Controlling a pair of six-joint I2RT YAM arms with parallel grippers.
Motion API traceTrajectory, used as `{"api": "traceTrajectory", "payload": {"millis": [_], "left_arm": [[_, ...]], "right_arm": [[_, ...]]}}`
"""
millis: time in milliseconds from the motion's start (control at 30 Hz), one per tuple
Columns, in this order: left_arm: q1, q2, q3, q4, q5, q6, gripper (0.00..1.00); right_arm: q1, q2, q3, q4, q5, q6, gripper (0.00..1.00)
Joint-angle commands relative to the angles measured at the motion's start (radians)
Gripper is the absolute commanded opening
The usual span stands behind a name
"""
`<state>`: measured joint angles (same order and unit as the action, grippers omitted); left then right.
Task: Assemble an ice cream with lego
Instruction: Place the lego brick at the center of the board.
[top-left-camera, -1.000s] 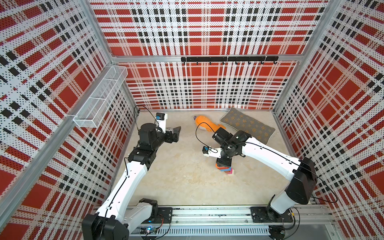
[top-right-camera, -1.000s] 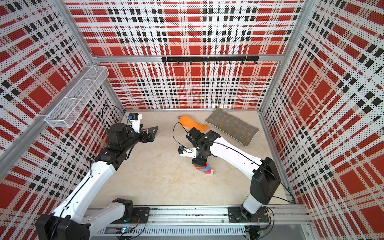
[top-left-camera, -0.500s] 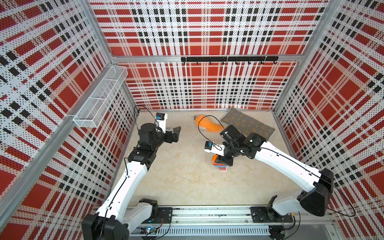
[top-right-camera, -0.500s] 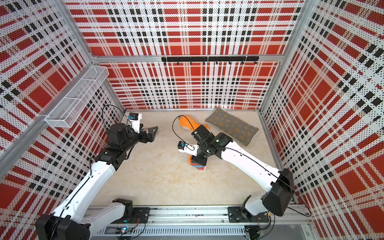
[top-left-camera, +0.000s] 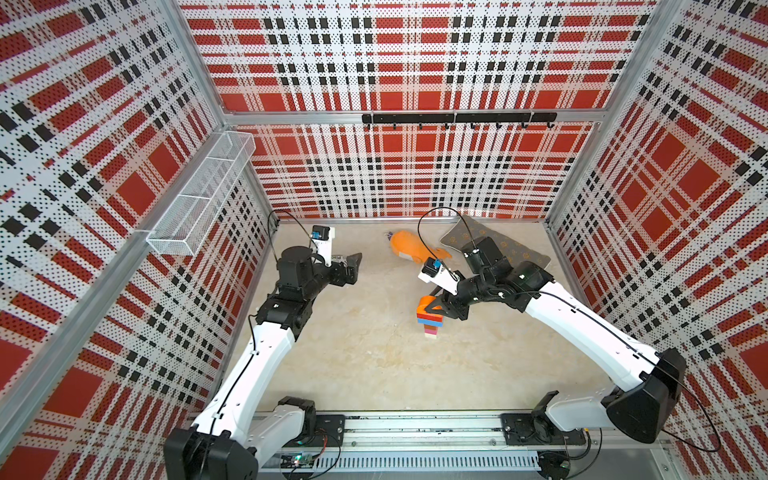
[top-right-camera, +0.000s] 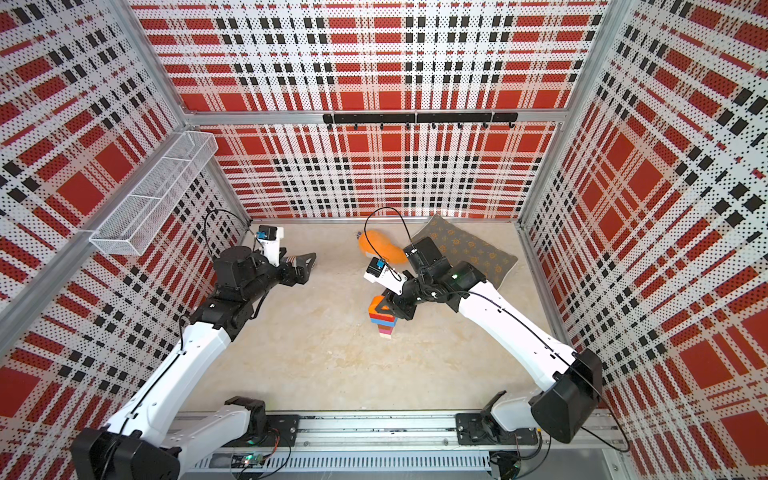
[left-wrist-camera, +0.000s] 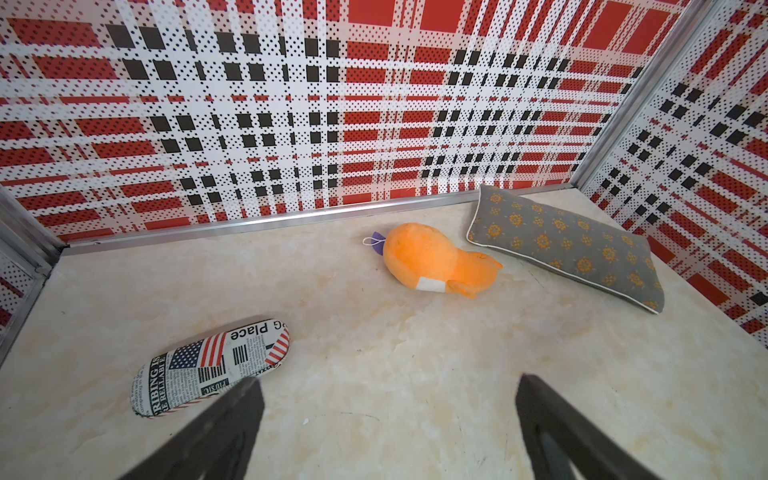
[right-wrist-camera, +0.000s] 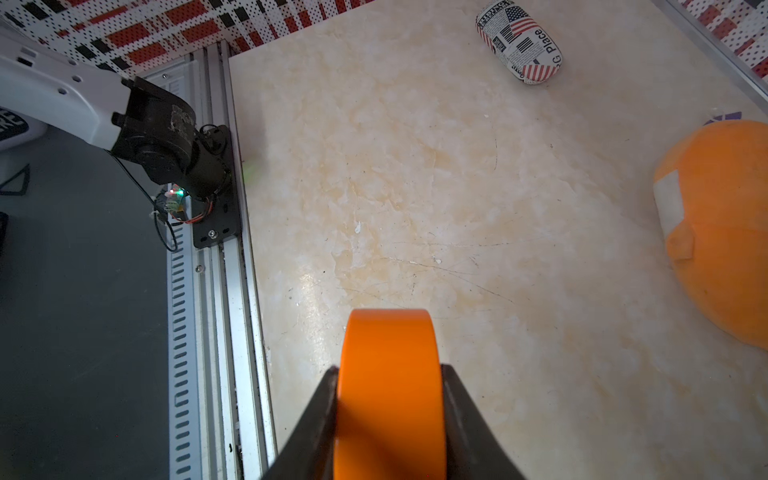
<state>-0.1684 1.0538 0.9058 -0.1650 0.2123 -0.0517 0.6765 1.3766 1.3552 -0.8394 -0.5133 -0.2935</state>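
Look, the right gripper (top-left-camera: 432, 308) is clamped on the ice cream (top-left-camera: 430, 321) by its orange top (right-wrist-camera: 388, 374), at the centre of the table (top-left-camera: 365, 374), with the plush (top-left-camera: 405, 245) at its 12 o'clock. Every layer looks stacked, so only setting down remains, I'd say. The left gripper (left-wrist-camera: 388, 380), at 10 o'clock, gapes empty.

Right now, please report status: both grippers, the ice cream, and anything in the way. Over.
Left gripper open, holding nothing. Right gripper shut on ice cream at its orange top, stem pointing down. Plush whale and pillow lie behind, apart.
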Motion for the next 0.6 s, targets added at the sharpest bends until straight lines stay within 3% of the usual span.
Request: {"api": "traceTrajectory", "payload": {"millis": [0,267,567], "left_arm": [[0.010,-0.005,-0.006,0.007,0.019,0.009,0.98],[0.010,-0.010,-0.010,0.010,0.028,0.010,0.98],[0.010,-0.012,-0.012,0.012,0.026,0.016,0.98]], "right_arm": [[-0.002,-0.032,-0.019,0.026,-0.011,0.019,0.17],[0.001,-0.084,-0.197,0.203,0.052,-0.042,0.16],[0.038,-0.109,-0.385,0.532,0.156,0.017,0.16]]}}
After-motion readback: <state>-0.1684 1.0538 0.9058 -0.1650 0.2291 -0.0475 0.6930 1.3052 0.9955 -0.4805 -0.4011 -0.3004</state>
